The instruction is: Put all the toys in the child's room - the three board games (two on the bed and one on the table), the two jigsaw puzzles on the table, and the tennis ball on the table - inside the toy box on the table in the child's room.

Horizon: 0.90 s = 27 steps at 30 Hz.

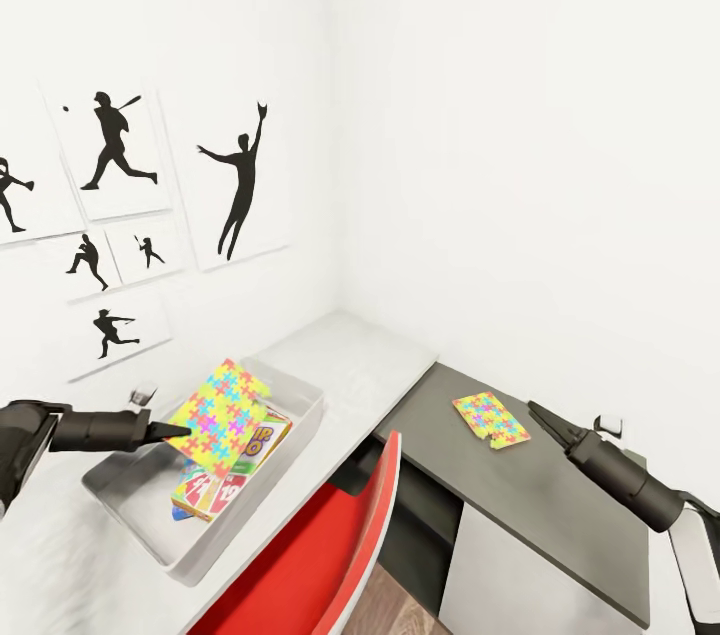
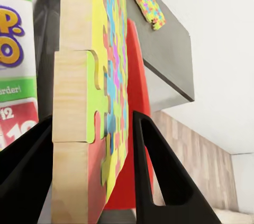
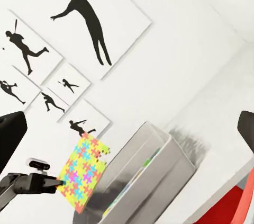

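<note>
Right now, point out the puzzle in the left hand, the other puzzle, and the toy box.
held puzzle point(image 1: 222, 412), head view, coloured face
other puzzle point(image 1: 489, 418), head view, centre
toy box point(image 1: 305, 398), head view, far rim

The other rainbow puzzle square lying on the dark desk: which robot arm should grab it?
Probably the right gripper: it hovers beside that multicoloured puzzle square. The left gripper is busy, clamping another puzzle square over the light-grey toy box.
</note>
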### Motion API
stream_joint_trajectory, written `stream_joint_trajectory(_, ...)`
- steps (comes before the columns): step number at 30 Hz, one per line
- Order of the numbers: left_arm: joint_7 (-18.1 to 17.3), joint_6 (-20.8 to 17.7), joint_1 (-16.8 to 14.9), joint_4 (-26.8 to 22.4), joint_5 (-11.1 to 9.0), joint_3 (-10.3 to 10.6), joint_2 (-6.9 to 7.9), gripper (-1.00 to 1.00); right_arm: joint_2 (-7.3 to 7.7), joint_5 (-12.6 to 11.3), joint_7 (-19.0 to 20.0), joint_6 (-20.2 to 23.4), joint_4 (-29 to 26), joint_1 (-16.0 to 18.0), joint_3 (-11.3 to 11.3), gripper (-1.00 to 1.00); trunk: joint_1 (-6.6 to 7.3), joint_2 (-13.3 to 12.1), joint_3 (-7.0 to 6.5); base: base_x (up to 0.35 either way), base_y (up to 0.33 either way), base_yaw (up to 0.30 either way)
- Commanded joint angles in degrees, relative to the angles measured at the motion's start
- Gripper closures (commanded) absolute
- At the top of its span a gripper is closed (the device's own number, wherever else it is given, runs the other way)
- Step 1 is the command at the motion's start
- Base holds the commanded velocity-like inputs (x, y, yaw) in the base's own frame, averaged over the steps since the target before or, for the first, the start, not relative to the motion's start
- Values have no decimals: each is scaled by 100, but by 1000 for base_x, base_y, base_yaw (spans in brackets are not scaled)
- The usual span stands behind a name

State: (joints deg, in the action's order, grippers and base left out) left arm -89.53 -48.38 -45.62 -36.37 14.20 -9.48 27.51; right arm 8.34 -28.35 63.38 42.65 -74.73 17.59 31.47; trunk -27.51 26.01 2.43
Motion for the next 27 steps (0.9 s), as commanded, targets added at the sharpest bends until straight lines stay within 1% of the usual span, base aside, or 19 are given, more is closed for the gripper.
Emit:
stream_joint_trajectory(1, -48, -47, -7, -5, 62, -17, 1, 100, 1, -21, -3, 38, -72, 4, 3, -100, -3, 12, 13, 0, 0, 0)
stream_joint_trajectory(5, -48, 27, -6, -2, 65, -11, 8, 100, -7, -25, -35, 70, -461, -1, 8, -100, -3, 12, 13, 0, 0, 0)
stream_joint_trajectory(10, -48, 53, -5, -6, 65, -10, 9, 100, 6, -32, -44, 139, -693, -2, 15, -100, -3, 12, 13, 0, 0, 0)
stream_joint_trajectory(12, -48, 55, -7, -6, 60, -10, 9, 100, 8, -41, -41, 239, -803, -7, 16, -100, -3, 12, 15, 0, 0, 0)
stream_joint_trajectory(15, -48, 64, -6, -5, 58, -15, 11, 100, 8, -45, -34, 330, -859, -9, 17, -100, -3, 12, 29, 0, 0, 0)
stream_joint_trajectory(17, -48, 137, -6, -4, 57, -39, 13, 100, 8, -53, -27, 357, -875, -10, 13, -100, -3, 12, 44, 0, 0, 0)
stream_joint_trajectory(21, -48, 226, -5, -2, 51, -64, 15, 100, 2, -62, -9, 361, -883, -10, 9, -100, -3, 12, 79, 0, 0, 0)
stream_joint_trajectory(27, -48, 248, -5, -2, 48, -76, 17, 100, 6, -65, 3, 358, -879, -10, 12, -100, -3, 12, 134, 0, 0, 0)
